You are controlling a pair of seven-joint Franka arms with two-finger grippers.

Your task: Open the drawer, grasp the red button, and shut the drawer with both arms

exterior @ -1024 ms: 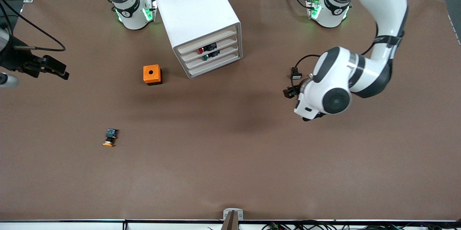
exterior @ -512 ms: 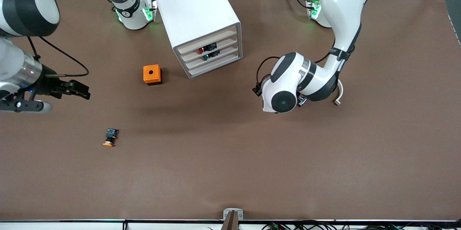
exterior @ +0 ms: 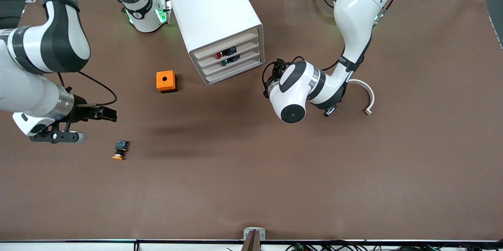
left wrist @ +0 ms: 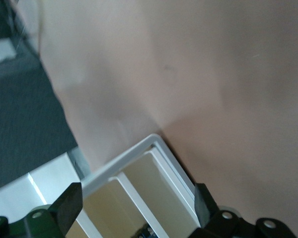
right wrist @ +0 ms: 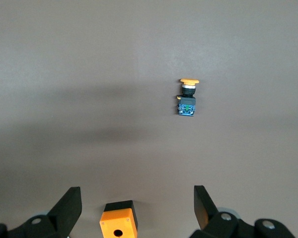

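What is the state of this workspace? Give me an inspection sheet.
Surface: brown table, bare over most of its area.
Job's things: shallow white plastic drawer, second from top of white cabinet, shut; red-capped push-button inside.
Clutter: orange box with round hole; orange-capped switch; green-capped switch one drawer lower.
Grippers: left tool open, beside the cabinet's front; right tool open, over the table near the orange box.
Cables: black cable at right wrist.
Surroundings: grey floor and metal frame parts beyond the table.

left arm lower than right, left pincer (left wrist: 134, 203) and right pincer (right wrist: 136, 206) spread
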